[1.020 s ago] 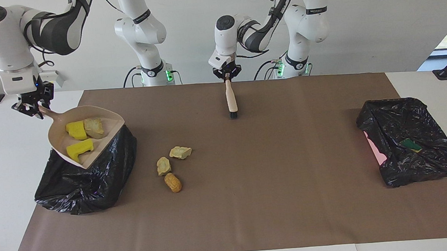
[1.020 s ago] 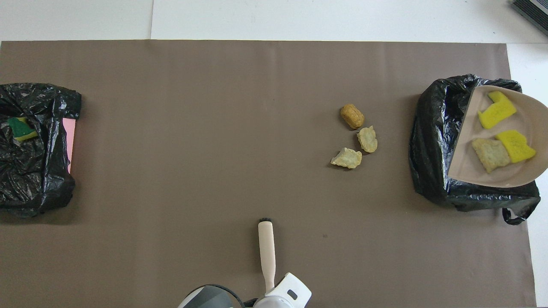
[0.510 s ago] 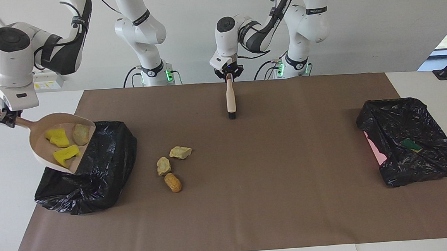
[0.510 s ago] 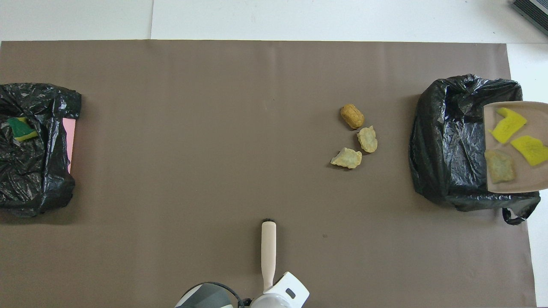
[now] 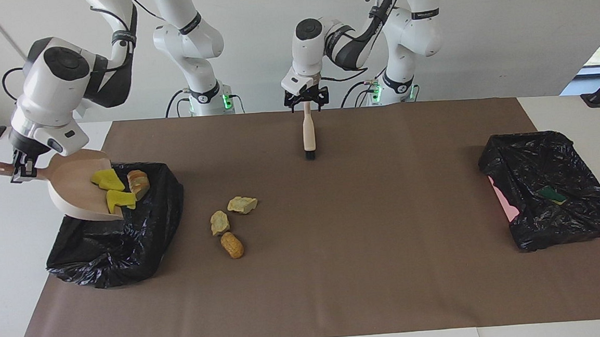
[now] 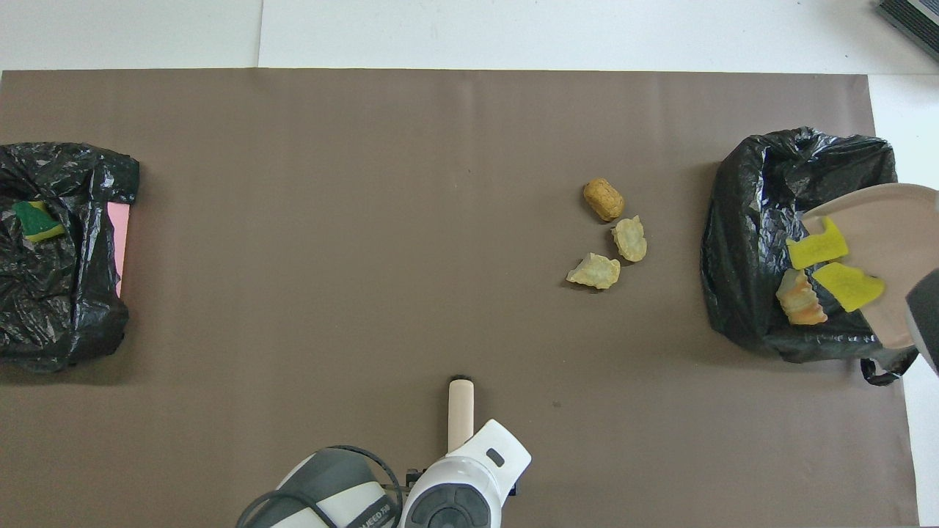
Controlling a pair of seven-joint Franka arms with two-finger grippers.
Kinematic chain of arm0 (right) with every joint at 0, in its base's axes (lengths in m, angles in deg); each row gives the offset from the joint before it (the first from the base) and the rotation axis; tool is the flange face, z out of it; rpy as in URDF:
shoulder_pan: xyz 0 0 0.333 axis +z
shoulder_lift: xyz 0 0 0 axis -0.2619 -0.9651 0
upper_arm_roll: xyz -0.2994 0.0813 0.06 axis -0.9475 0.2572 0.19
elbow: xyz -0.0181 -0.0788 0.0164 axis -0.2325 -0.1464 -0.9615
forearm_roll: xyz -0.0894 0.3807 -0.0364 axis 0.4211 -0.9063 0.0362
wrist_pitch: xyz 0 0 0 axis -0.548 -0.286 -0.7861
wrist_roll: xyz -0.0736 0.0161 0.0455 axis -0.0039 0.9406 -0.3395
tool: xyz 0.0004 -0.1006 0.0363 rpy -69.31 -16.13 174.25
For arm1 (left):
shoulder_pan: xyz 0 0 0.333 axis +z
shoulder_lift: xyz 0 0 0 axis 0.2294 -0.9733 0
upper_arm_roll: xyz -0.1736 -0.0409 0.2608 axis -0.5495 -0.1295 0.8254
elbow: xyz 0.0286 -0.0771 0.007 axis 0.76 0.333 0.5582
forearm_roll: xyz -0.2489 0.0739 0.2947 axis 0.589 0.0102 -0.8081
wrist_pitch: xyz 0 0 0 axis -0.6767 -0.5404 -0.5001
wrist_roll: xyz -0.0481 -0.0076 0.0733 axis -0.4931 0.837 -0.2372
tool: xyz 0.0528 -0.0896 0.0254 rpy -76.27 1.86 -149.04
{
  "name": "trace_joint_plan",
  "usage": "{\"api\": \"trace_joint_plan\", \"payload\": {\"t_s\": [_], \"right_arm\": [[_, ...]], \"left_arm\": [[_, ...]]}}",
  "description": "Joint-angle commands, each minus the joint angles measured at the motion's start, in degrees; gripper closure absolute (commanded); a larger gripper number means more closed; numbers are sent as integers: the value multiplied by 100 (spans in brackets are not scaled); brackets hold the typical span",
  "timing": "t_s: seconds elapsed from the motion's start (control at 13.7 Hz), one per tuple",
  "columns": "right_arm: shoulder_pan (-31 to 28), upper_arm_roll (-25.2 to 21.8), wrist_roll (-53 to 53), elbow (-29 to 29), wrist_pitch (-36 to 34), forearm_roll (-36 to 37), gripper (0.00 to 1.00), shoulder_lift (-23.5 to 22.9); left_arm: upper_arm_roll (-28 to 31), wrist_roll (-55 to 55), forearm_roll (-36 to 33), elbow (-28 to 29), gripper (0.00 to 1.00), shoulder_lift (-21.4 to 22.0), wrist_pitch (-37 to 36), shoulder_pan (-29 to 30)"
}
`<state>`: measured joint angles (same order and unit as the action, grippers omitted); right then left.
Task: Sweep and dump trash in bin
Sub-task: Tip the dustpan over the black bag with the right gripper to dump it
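At the right arm's end of the table, the dustpan (image 5: 79,184) was held tilted over the black bin bag (image 5: 122,236) by the right gripper (image 5: 19,170), fingers pinched on its handle. Two yellow sponge bits (image 5: 113,190) and a beige chunk (image 5: 138,182) were seen at the pan's lip. Three scraps (image 5: 228,222) lay on the mat beside that bag. Near the robots' edge, mid-table, the brush (image 5: 308,134) was under the left gripper (image 5: 305,99), fingers spread. A green-backed sponge (image 5: 551,193) sat in the second bag (image 5: 551,189) at the left arm's end.
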<state>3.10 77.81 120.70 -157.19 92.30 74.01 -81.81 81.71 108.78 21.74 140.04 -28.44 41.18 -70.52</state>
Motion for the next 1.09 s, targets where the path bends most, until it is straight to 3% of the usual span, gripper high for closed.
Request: {"api": "trace_joint_plan", "payload": {"t_s": [0.0, 0.15, 0.29, 0.58, 0.8, 1.02], "right_arm": [[-31, 0, 125, 24, 97, 384, 100, 21], [-22, 0, 81, 24, -18, 542, 100, 73], [-22, 0, 116, 111, -44, 771, 100, 117], [21, 175, -6, 234, -640, 631, 100, 539], [30, 605, -830, 471, -1553, -218, 100, 663], [39, 1010, -2182, 428, -1994, -1508, 100, 715]], "left_arm": [[-23, -827, -327, -827, 0, -389, -504, 809], [-23, -1346, -732, -1539, 0, -775, -603, 1486], [-23, -1839, -1057, -1937, 0, -830, -690, 2040], [-6, -3121, -1076, -3288, 0, -760, -2234, 2903], [12, -3860, -1006, -4028, 0, -742, -3053, 3395], [12, -4361, -717, -4381, 0, -672, -3493, 3974]]}}
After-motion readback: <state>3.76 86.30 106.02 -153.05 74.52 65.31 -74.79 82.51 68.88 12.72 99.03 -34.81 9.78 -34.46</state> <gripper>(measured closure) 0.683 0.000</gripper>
